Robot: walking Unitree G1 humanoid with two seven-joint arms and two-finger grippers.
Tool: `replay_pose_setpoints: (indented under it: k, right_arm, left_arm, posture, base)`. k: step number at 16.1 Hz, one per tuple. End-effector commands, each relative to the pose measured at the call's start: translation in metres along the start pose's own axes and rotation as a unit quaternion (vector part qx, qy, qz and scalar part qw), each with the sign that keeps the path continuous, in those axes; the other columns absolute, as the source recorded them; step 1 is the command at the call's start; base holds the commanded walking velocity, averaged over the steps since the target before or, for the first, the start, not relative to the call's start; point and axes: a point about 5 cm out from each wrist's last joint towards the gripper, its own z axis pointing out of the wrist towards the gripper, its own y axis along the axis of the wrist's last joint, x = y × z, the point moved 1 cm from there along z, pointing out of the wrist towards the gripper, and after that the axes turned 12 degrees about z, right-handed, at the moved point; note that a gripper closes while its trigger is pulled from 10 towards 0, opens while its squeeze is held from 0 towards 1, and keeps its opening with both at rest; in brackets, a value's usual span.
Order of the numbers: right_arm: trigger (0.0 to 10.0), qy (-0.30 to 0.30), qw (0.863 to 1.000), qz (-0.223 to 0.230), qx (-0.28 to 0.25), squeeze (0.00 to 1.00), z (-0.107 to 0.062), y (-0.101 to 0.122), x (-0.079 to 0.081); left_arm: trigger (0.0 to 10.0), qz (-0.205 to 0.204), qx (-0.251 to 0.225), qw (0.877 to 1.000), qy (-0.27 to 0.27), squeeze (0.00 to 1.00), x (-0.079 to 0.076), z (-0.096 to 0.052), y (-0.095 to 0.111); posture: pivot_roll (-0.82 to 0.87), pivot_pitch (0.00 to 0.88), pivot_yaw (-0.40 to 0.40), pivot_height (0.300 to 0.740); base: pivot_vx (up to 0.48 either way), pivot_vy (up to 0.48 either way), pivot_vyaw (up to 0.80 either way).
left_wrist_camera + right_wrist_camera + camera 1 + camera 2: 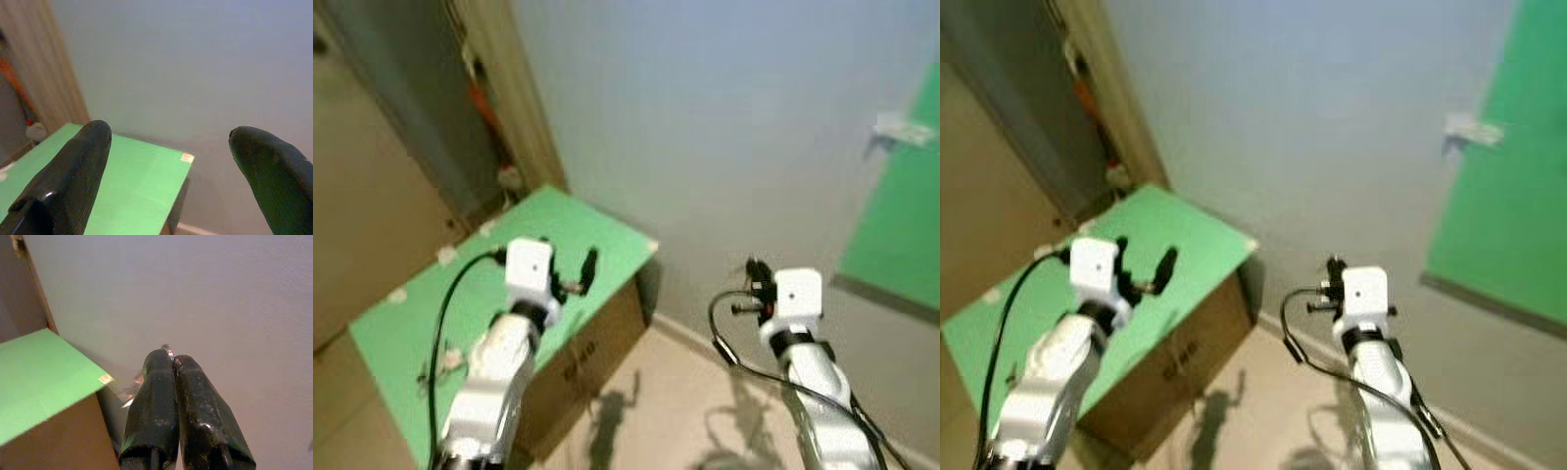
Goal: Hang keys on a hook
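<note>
My right gripper [172, 357] is shut, with a thin silver key ring [167, 348] poking out between its tips and a blurred glint of keys [131, 392] hanging behind the fingers. In the eye views this gripper [759, 274] is raised in front of the pale wall. A small white hook [906, 128] sits on the wall at the edge of a green panel [901, 225], up and to the right of that gripper and well apart from it. My left gripper [570, 266] stands open and holds nothing, above the green top of a cardboard box [597, 235].
The cardboard box [1185, 357] stands against the wall on the left, with small white scraps [445, 255] and a small pale object [445, 360] on its green top. A wooden door frame [524, 108] rises behind it. Beige floor [666, 411] lies between the arms.
</note>
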Motion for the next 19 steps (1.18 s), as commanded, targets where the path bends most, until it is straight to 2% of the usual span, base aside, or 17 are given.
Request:
replay_pose_setpoints:
  k: [1,6,8,9,10,13,15,19]
  right_arm:
    - [0.0,0.003,1.0,0.001,-0.002,0.0,0.0,0.0,0.002]
    - [0.0,0.004,1.0,0.005,-0.001,0.0,-0.003,-0.001,0.002]
    - [0.0,0.007,1.0,0.005,0.0,0.0,-0.002,0.0,0.0]
    - [0.0,0.008,1.0,0.004,-0.002,0.0,-0.001,0.001,-0.001]
    - [0.0,0.009,1.0,0.004,-0.002,0.0,-0.001,0.002,-0.002]
    - [0.0,0.008,1.0,0.007,-0.003,0.0,0.0,0.003,-0.003]
    - [0.0,0.009,1.0,0.01,-0.002,0.0,0.001,0.003,-0.003]
    - [0.0,0.014,1.0,0.005,0.0,0.0,0.003,0.002,-0.002]
  left_arm:
    - [10.0,0.008,0.01,1.0,0.0,0.0,0.004,0.0,-0.004]
    - [10.0,0.029,0.01,0.999,-0.045,0.0,0.001,0.002,-0.005]
    - [10.0,0.036,0.02,0.996,-0.082,0.0,0.003,0.005,-0.011]
    - [10.0,0.035,0.022,0.997,-0.064,0.0,0.013,0.009,-0.011]
    - [10.0,0.035,0.02,0.997,-0.059,0.0,0.016,0.01,-0.01]
    - [10.0,0.033,0.019,0.997,-0.069,0.0,0.01,0.009,-0.011]
    - [10.0,0.023,0.014,0.996,-0.083,0.0,0.002,0.008,-0.012]
    - [10.0,0.016,0.014,0.996,-0.091,0.0,-0.002,0.007,-0.014]
  posture:
    - [-0.25,0.0,0.185,0.74]
    - [-0.26,0.0,0.188,0.736]
    - [-0.26,0.0,0.184,0.724]
    - [-0.26,0.0,0.181,0.712]
    - [-0.26,0.0,0.18,0.708]
    - [-0.27,0.0,0.178,0.687]
    - [-0.26,0.0,0.177,0.675]
    - [-0.26,0.0,0.177,0.655]
  base:
    - [0.0,0.0,-0.53]
    - [0.0,0.0,-0.5]
    - [0.0,0.0,-0.48]
    - [0.0,0.0,-0.46]
    - [0.0,0.0,-0.47]
    - [0.0,0.0,-0.46]
    - [0.0,0.469,-0.46]
    - [0.0,0.477,-0.48]
